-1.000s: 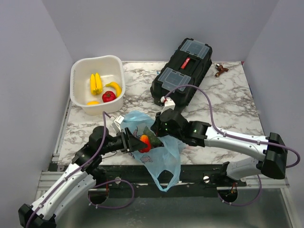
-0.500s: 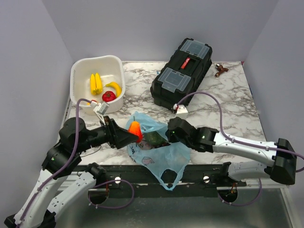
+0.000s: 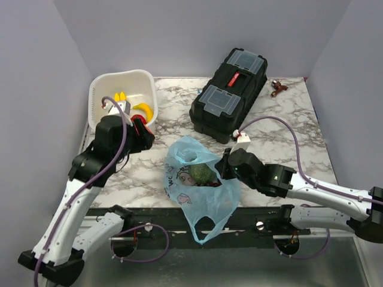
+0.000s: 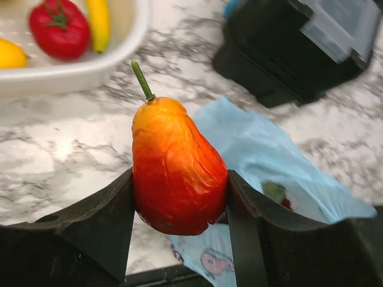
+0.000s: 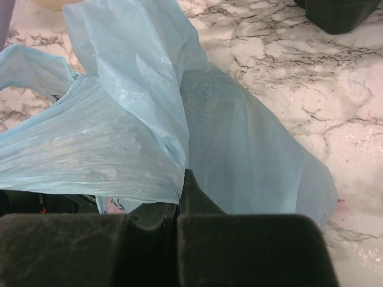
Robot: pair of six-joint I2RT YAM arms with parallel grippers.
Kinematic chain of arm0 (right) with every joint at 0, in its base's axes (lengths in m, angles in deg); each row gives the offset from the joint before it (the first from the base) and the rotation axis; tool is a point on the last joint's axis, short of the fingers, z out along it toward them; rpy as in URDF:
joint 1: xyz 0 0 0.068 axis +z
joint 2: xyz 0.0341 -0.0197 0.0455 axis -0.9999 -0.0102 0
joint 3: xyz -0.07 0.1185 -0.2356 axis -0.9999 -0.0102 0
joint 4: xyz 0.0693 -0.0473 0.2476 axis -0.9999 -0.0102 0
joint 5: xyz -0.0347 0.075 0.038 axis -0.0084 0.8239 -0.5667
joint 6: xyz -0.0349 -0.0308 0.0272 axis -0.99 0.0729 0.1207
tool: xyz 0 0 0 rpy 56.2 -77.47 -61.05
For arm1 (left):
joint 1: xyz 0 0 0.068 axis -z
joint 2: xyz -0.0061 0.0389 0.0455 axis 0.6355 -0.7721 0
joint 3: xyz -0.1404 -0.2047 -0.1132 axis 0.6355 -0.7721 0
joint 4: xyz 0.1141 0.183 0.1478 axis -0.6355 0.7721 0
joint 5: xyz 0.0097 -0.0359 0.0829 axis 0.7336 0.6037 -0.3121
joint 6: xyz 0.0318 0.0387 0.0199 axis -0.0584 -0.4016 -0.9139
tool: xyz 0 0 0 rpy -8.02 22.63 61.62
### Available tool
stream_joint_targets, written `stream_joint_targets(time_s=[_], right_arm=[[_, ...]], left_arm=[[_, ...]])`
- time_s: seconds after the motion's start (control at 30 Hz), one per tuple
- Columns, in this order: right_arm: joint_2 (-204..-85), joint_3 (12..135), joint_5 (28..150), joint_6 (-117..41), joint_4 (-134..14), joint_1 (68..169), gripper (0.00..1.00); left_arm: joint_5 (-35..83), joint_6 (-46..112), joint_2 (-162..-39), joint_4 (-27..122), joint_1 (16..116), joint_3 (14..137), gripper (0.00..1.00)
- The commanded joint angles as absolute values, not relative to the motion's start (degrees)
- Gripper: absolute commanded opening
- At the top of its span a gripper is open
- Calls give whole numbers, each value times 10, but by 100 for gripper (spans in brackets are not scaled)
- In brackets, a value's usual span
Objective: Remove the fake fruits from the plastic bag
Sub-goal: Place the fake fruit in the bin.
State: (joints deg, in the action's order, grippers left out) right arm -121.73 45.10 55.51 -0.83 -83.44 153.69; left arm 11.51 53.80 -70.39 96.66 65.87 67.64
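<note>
My left gripper (image 4: 179,182) is shut on a red-orange pear-shaped fake fruit (image 4: 173,143) with a green stem. It holds the fruit above the table next to the white basket (image 3: 119,76), and in the top view the gripper (image 3: 142,133) is at the basket's near right corner. The light-blue plastic bag (image 3: 203,191) lies at the table's near edge with its mouth up. A green fruit (image 3: 203,173) and something dark red show inside it. My right gripper (image 3: 225,168) is shut on the bag's right edge (image 5: 137,119). A banana (image 4: 99,21), a red fruit (image 4: 58,28) and an orange-yellow fruit (image 4: 11,54) lie in the basket.
A black toolbox (image 3: 230,95) stands behind the bag, at the back right. A small brown object (image 3: 278,87) lies at the far right corner. Yellow ridged sticks (image 3: 119,95) are in the basket. The bag's handle hangs over the table's front edge (image 3: 206,230).
My left gripper has lifted the red-orange fruit out of the bag and carried it left and back to the basket. The right gripper has kept hold of the bag and shifted slightly right.
</note>
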Motion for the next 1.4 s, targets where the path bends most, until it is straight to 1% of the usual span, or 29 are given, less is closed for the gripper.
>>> stream_joint_targets(time_s=[0.0, 0.2, 0.3, 0.43, 0.53, 0.6, 0.7, 0.8, 0.83, 0.9, 1.03, 1.13, 1.23, 1.27, 1.37], right_arm=[[-1212, 457, 536, -16, -868, 1535, 1], [-1225, 451, 515, -49, -852, 1535, 1], [-1239, 468, 529, -52, -855, 1535, 1], [-1247, 443, 538, -72, -800, 1534, 1], [-1271, 468, 559, -75, -812, 1534, 1], [-1278, 467, 563, -76, -808, 1534, 1], [-1281, 457, 564, -80, -794, 1533, 1], [-1279, 462, 571, -70, -809, 1534, 1], [-1276, 457, 570, -67, -805, 1534, 1], [-1270, 444, 568, -67, -795, 1534, 1], [-1271, 458, 565, -66, -814, 1534, 1], [-1268, 455, 562, -70, -807, 1533, 1], [-1273, 467, 565, -66, -819, 1534, 1], [-1273, 469, 567, -64, -821, 1533, 1], [-1270, 462, 568, -61, -814, 1533, 1]], left_arm=[[80, 493, -798, 938, 573, 726, 29], [37, 467, -923, 887, 491, 764, 28], [50, 461, -1022, 902, 460, 828, 27], [29, 443, -1151, 914, 432, 913, 27], [42, 440, -1260, 956, 418, 1002, 26], [44, 438, -1314, 965, 415, 1040, 26], [47, 432, -1367, 962, 411, 1060, 26], [52, 433, -1395, 965, 405, 1073, 26], [57, 432, -1397, 957, 403, 1068, 29], [65, 439, -1400, 948, 400, 1057, 39], [114, 452, -1407, 938, 381, 1048, 55], [117, 457, -1411, 936, 380, 1044, 74], [117, 460, -1409, 946, 376, 1048, 86], [118, 459, -1404, 947, 374, 1048, 89], [130, 467, -1376, 956, 368, 1040, 91]])
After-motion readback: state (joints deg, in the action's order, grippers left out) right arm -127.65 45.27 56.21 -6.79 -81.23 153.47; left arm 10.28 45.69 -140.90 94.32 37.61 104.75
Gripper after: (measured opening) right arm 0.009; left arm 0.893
